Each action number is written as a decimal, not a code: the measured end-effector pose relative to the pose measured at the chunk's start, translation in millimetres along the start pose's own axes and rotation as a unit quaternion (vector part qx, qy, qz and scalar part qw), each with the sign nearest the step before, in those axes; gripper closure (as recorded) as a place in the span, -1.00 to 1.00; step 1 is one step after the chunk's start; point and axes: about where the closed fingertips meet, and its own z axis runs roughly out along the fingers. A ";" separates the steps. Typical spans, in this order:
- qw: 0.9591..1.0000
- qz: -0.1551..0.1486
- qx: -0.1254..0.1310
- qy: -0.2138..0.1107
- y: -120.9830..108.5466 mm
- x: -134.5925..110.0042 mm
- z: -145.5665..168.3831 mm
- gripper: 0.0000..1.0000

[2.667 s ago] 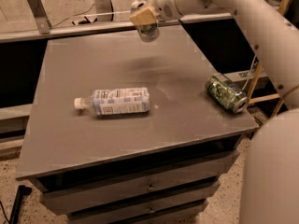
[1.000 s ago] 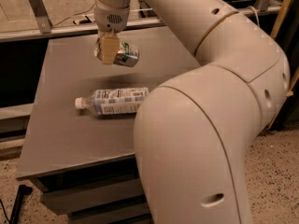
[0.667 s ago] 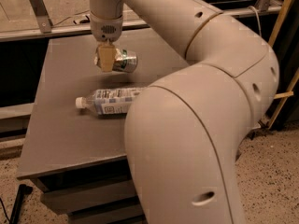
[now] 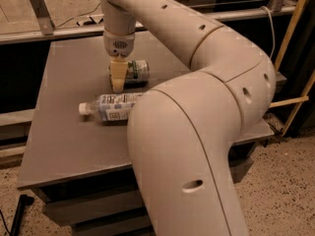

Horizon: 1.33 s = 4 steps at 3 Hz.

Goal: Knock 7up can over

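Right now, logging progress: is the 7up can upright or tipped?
Tipped: the 7up can lies on its side, just behind the gripper.

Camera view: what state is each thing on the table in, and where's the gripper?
7up can: seems to lie on its side.
Clear bottle: lying on its side, white cap on, cap pointing left.
Gripper: low over the table, close against the left side of the 7up can.

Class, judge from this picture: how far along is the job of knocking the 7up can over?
Done: the 7up can appears to lie on its side on the table, behind the clear bottle. In hand: the gripper hangs at the can's left end, close or touching. Left: probably only lifting the gripper away.
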 end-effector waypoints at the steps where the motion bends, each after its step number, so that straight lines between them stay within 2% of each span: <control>1: 1.000 0.000 0.008 -0.019 -1.6 4.5 -2.2 -1.00; 2: 0.997 -0.006 0.049 -0.054 12.3 25.2 -45.9 -1.00; 3: 0.992 0.005 0.089 -0.093 28.4 73.7 -96.7 -1.00; 4: 0.992 0.005 0.089 -0.093 28.0 72.6 -96.0 -1.00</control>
